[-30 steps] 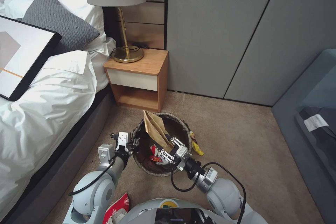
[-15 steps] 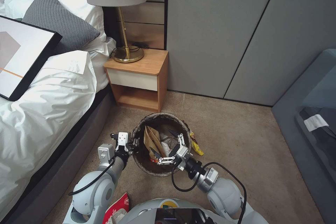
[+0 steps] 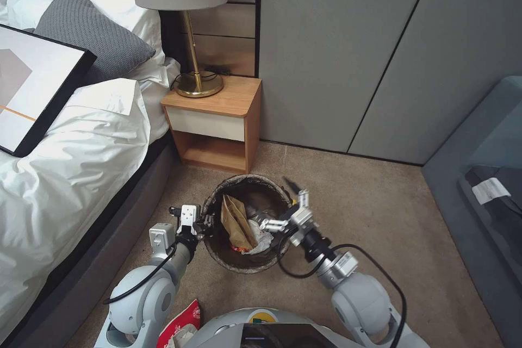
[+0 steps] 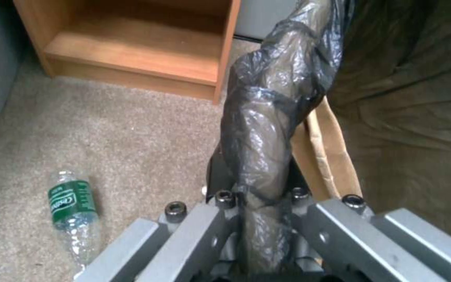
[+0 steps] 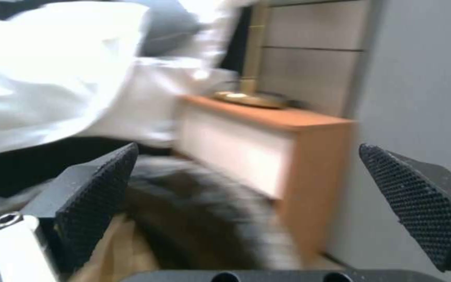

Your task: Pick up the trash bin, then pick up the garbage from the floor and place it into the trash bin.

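At bin rim, left gripper point(image 3: 205, 224): clamped on bag-lined round dark brown trash bin point(image 3: 239, 262)
Over rim, right gripper point(image 3: 284, 205): spread wide — empty
Inside: flat brown paper bag point(image 3: 236, 221)

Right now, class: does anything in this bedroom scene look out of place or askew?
Yes. A framed picture lies tilted on the bed rather than hanging. A green bottle lies on its side on the carpet. A red-and-white carton lies by the robot's base, outside the bin.

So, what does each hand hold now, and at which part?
The left hand grips the trash bin at its bag-covered rim, on the side toward the bed. The right hand is open above the bin and holds nothing.
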Tool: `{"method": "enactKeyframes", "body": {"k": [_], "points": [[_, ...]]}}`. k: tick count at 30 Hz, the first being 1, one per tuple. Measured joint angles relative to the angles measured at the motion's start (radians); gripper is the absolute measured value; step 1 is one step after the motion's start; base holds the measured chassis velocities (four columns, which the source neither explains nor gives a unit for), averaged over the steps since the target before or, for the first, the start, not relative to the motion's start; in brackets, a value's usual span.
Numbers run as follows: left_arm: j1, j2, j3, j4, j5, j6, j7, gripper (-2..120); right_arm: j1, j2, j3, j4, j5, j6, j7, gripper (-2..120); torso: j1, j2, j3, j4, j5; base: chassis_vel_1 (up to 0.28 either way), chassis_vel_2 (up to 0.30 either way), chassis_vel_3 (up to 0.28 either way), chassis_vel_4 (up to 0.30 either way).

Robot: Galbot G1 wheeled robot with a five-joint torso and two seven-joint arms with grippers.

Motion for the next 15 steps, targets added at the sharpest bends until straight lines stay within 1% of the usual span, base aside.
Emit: {"method": "enactKeyframes", "body": {"k": [1, 2, 4, 5, 6, 9, 10, 12, 15], "points": [[0.000, 0.002, -0.005, 0.000, -0.002, -0.002, 0.000, 0, -0.018, 0.009, 0.024, 0.044, -0.015, -0.033, 0.082, 100, 0.000, 0.000, 0.000, -0.0002, -0.0001, 0.000, 0.000, 0.000, 0.000], [0.000, 0.002, -0.005, 0.000, -0.002, -0.002, 0.000, 0, -0.018, 0.009, 0.024, 0.044, -0.015, -0.033, 0.082, 100, 0.000, 0.000, 0.000, -0.0002, -0.0001, 0.000, 0.000, 0.000, 0.000], [0.000, 0.002, -0.012, 0.000, -0.005, -0.006, 0.000, 0, -0.038, 0.024, 0.057, 0.079, -0.021, -0.053, 0.158, 100, 0.000, 0.000, 0.000, -0.0002, -0.0001, 0.000, 0.000, 0.000, 0.000], [-0.001, 0.002, -0.014, 0.000, -0.005, -0.008, 0.000, 0, -0.047, 0.030, 0.074, 0.090, -0.022, -0.056, 0.177, 100, 0.000, 0.000, 0.000, -0.0002, 0.0000, 0.000, 0.000, 0.000, 0.000], [-0.001, 0.002, -0.014, 0.000, -0.005, -0.008, 0.000, 0, -0.047, 0.030, 0.074, 0.090, -0.022, -0.056, 0.177, 100, 0.000, 0.000, 0.000, -0.0002, 0.0000, 0.000, 0.000, 0.000, 0.000], [-0.004, 0.001, -0.018, 0.002, -0.006, -0.012, 0.001, 0, -0.089, 0.053, 0.143, 0.123, -0.033, -0.052, 0.221, 100, 0.000, 0.000, 0.000, -0.0003, 0.0000, 0.000, 0.000, 0.000, 0.000], [-0.004, 0.001, -0.018, 0.002, -0.006, -0.012, 0.001, 0, -0.089, 0.053, 0.143, 0.123, -0.033, -0.052, 0.221, 100, 0.000, 0.000, 0.000, -0.0003, 0.0000, 0.000, 0.000, 0.000, 0.000], [-0.004, 0.002, -0.026, 0.002, -0.009, -0.014, 0.002, 0, -0.120, 0.066, 0.182, 0.128, -0.046, -0.036, 0.239, 100, 0.000, 0.000, 0.000, -0.0002, 0.0000, 0.000, 0.000, 0.000, 0.000], [-0.007, 0.004, -0.038, 0.002, -0.015, -0.017, 0.002, 0, -0.142, 0.080, 0.194, 0.124, -0.059, -0.025, 0.264, 100, 0.000, 0.000, 0.000, -0.0002, -0.0001, 0.000, 0.000, 0.000, 0.000]]}}
